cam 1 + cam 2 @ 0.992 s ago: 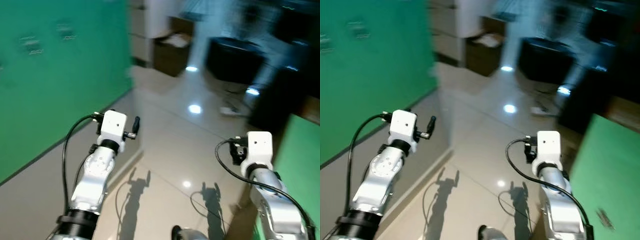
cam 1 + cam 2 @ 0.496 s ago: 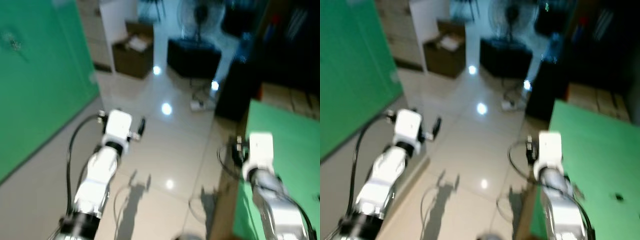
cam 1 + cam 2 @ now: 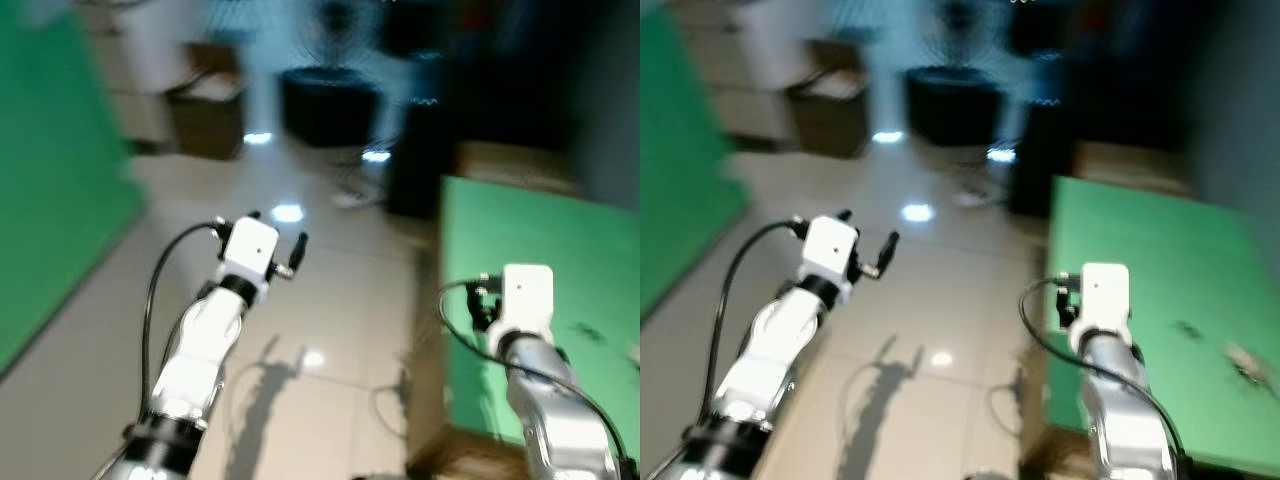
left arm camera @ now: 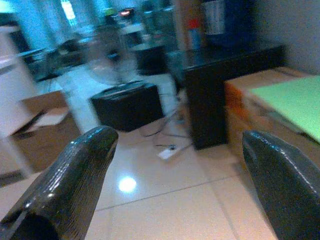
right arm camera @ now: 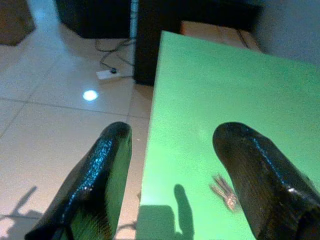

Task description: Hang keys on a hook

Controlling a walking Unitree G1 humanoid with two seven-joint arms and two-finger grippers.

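Note:
A small bunch of keys (image 5: 225, 193) lies on a green table top (image 5: 210, 100); in the head views the keys (image 3: 1246, 362) sit near the table's right side (image 3: 1140, 240). My right gripper (image 5: 175, 175) is open, held over the table's near left part, short of the keys, with nothing between its fingers (image 5: 102, 175). My left gripper (image 4: 175, 170) is open too, held out over the tiled floor, empty. Both arms are raised before me, the left wrist (image 3: 250, 250) and the right wrist (image 3: 525, 295).
The head views are blurred. A green wall panel (image 3: 50, 200) stands at the left. Ahead are a cardboard box (image 3: 205, 115), a black box (image 3: 325, 105) with a fan, a dark cabinet (image 4: 225, 85), and a power strip (image 5: 110, 74) with cords on the glossy floor.
The whole view has swung right: the green wall slid off to the left and the green table with the keys came into view at the right. Both arms stay raised.

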